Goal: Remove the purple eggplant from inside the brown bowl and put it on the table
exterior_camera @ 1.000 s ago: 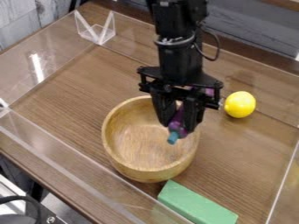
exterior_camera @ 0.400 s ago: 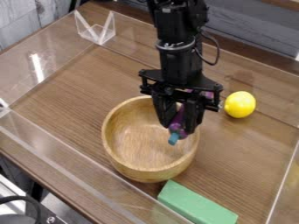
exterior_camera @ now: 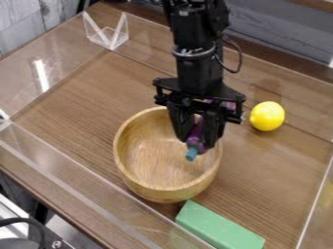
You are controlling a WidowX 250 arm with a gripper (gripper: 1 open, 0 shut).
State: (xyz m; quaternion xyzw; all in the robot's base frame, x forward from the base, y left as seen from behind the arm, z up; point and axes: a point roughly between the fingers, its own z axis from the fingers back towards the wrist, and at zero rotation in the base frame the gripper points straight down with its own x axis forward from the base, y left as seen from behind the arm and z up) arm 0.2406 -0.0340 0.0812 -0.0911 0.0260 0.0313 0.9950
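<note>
No displacement is seen since the earlier frame. The purple eggplant (exterior_camera: 196,143) is held clamped in the gripper (exterior_camera: 197,139), above the brown bowl (exterior_camera: 140,171), inside its rim; the table (exterior_camera: 92,92) lies open leftward.

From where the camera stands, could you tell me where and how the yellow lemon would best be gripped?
Take the lemon across its widest middle, coming straight down from above. It is round and sits alone on the table, so no side offers a better hold, and the space around it leaves room for the fingers.
</note>
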